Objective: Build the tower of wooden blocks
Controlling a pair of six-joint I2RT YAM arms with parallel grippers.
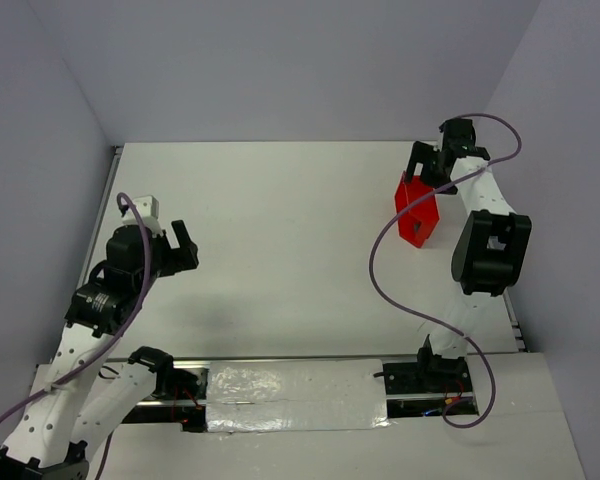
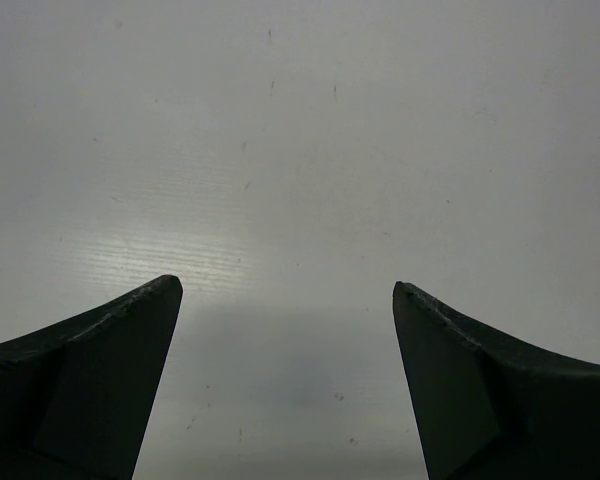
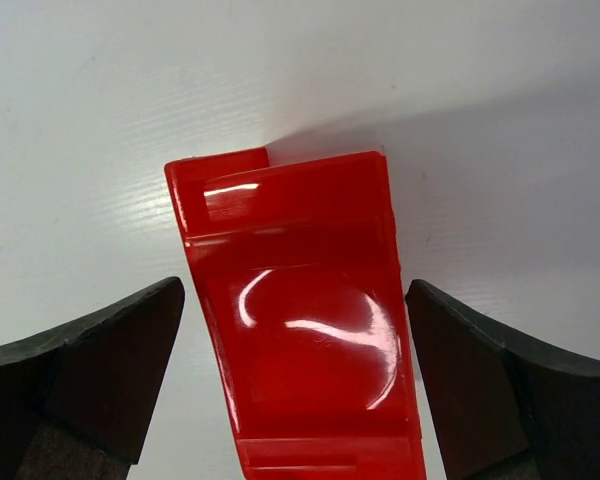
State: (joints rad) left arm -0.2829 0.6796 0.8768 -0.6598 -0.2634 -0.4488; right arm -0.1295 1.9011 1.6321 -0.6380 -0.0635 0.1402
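Fingers [image 2: 100,360] of the left gripper [image 1: 183,248] stand wide apart above the bare white table [image 1: 280,230] at the left, holding nothing. At the far right, the right gripper [image 3: 293,285] is spread just as wide, straddling a red plastic bin [image 1: 417,215] with a finger just beside each wall. No view shows where the wood block tower is.

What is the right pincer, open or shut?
Open. The right pincer has its black fingers wide apart, either side of the shiny red plastic bin.
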